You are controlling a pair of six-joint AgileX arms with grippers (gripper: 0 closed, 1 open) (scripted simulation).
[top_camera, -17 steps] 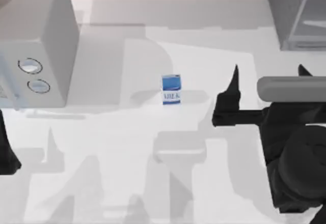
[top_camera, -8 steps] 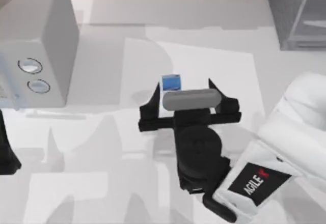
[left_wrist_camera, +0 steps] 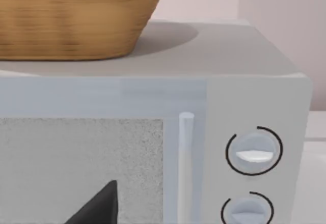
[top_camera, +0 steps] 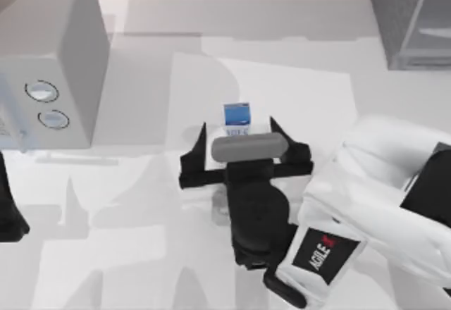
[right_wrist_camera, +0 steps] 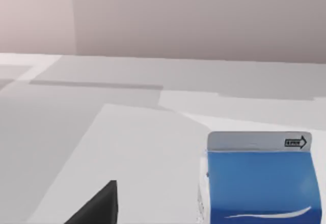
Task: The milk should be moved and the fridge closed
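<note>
Milk (top_camera: 237,115) upright mid-table, bare table (top_camera: 141,253) around; right gripper (top_camera: 237,129) fingers spread, flanking it.

Milk (top_camera: 237,117): small carton, blue above, white below, upright mid-table. Fridge (top_camera: 409,21): dark grey cabinet, pale-framed, at table's far right corner.

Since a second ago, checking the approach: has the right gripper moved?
Yes. The right gripper has swung leftward from the table's right side, away from the fridge, and now stands open around the milk.
</note>
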